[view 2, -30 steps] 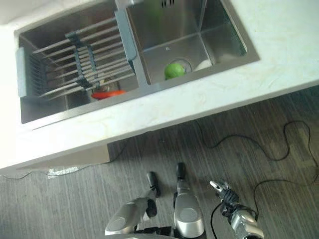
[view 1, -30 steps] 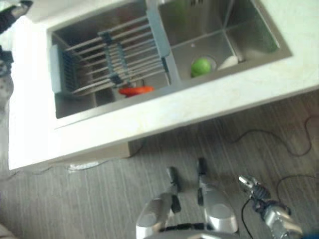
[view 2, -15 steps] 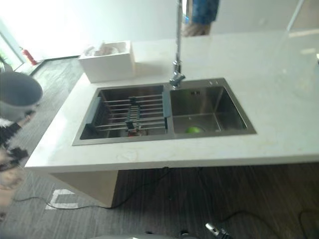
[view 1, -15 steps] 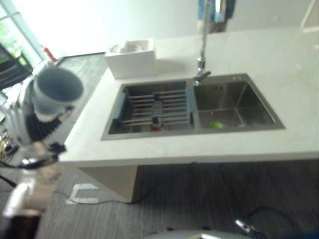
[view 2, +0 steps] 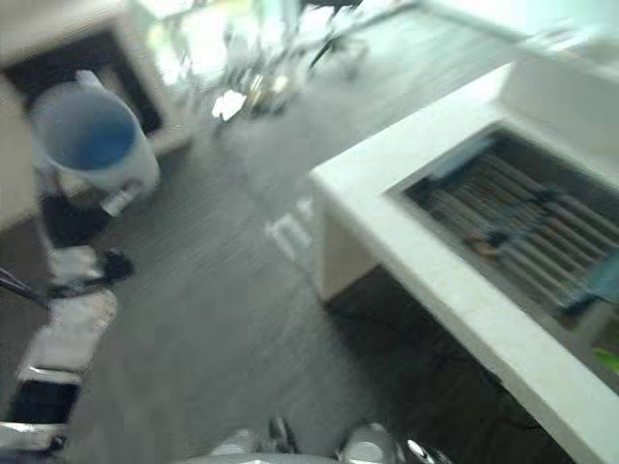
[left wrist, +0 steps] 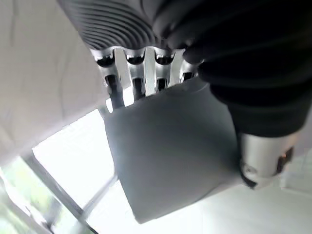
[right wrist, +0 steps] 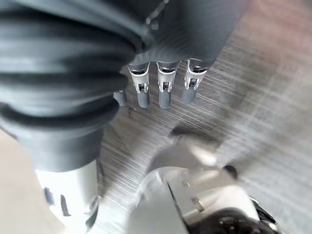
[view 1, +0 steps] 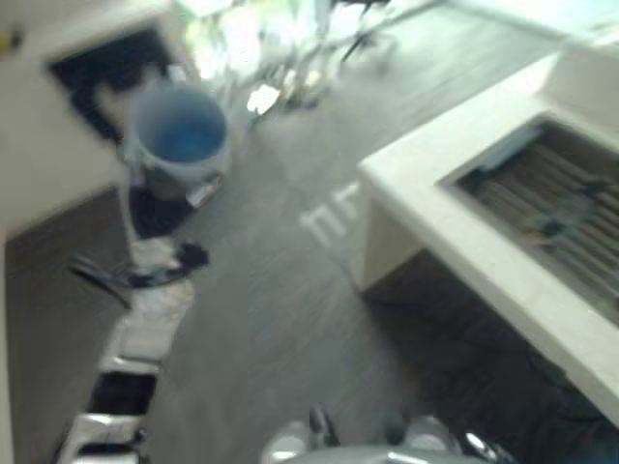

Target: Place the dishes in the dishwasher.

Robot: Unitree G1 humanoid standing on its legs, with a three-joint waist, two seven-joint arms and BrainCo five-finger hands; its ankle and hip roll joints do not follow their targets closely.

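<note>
A grey cup with a blue inside (view 1: 179,145) stands upright at the left, held up over the dark floor. My left hand (view 1: 155,208) is shut on it from below and behind. In the left wrist view the cup's grey wall (left wrist: 170,156) lies against the fingers (left wrist: 136,87). Just behind the cup is a dark opening (view 1: 97,72) in a pale cabinet. My right hand (right wrist: 163,90) hangs low over the striped floor with relaxed fingers and holds nothing.
The white counter (view 1: 455,232) runs along the right, with the sink and its wire rack (view 2: 513,217) set in it. A white box (view 1: 590,77) stands at the counter's far end. Open grey floor (view 1: 271,290) lies between cabinet and counter.
The whole picture has swung to the left, so the counter and sink now sit at the right. The cup stays raised in my left hand, now before the dark opening.
</note>
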